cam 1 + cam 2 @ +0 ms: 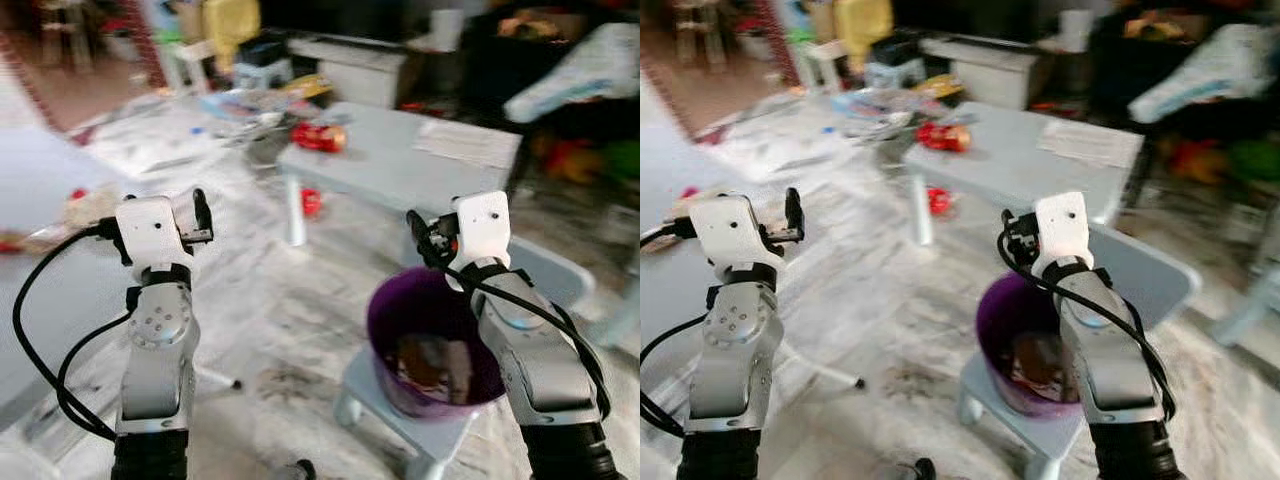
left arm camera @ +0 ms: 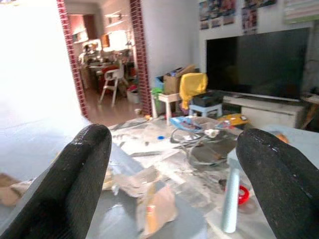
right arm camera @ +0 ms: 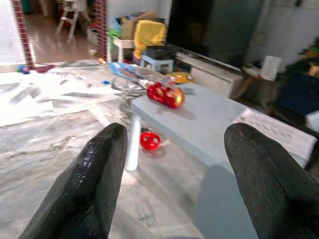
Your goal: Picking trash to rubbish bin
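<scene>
A purple bin (image 1: 400,310) stands on a small pale-blue stool (image 1: 385,415) in front of me, with brown trash (image 1: 425,362) lying inside. My right gripper (image 3: 177,132) is open and empty, raised just above the bin's far rim. My left gripper (image 2: 174,139) is open too, held up at the left over the floor. A red wrapper (image 3: 166,94) lies on the pale-blue low table (image 1: 400,165) ahead. On the floor by a table leg sits a small red thing (image 3: 149,141). Crumpled paper and wrapper scraps (image 2: 154,209) lie on a pale blue-grey table to my left.
Beyond the table there is a heap of clutter (image 1: 255,100), a TV bench (image 1: 350,65) and a yellow thing on a small stool (image 2: 192,84). A doorway (image 2: 107,59) opens at the far left. A paper sheet (image 1: 465,142) lies on the table's right end. The marble floor between my arms has a few things on it.
</scene>
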Available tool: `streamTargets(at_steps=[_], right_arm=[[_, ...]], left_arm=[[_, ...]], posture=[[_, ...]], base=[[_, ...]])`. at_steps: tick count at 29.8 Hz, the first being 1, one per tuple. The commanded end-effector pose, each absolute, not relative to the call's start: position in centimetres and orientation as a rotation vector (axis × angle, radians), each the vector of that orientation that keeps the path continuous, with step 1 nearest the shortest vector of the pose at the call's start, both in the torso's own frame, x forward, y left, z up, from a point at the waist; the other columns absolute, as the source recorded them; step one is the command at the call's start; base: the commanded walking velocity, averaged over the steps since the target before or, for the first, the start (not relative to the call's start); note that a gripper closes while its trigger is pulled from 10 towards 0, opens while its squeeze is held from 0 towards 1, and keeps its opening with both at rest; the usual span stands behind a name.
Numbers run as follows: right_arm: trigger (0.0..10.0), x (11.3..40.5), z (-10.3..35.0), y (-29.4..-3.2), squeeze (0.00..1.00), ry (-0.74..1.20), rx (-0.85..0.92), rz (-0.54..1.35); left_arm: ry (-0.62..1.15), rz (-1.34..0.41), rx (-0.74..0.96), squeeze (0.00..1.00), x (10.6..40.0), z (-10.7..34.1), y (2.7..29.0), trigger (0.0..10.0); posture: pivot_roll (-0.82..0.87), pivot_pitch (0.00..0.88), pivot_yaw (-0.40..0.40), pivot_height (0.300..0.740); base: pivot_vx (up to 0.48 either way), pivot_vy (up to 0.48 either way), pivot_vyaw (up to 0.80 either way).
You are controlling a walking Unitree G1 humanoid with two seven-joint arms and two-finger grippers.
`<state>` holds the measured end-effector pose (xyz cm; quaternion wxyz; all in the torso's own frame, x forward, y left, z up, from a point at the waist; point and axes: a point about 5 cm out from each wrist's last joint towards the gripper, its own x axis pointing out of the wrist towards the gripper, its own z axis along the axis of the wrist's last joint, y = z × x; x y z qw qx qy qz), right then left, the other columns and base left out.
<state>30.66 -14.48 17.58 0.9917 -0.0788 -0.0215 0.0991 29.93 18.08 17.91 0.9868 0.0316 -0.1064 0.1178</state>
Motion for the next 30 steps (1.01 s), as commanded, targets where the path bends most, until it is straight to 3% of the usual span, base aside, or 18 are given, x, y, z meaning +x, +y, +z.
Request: streamTargets(at_steps=[1, 30], right_arm=[[10.0, 30.75, 17.62, -14.02, 0.0, -0.048, -0.145, 0.21], [10.0, 30.69, 17.87, -13.1, 0.0, -0.072, -0.148, 0.267]], left_arm=[[-0.22, 0.244, 0.067, 0.0, 29.91, 18.39, 18.46, 10.0], [-0.194, 0.268, 0.092, 0.0, 29.8, 18.15, 18.55, 10.0]], posture=[[0.0, 0.028, 0.032, 0.74], [0.01, 0.032, 0.026, 0.74]], base=[[0.0, 0.0, 0.8], [0.0, 0.0, 0.8]])
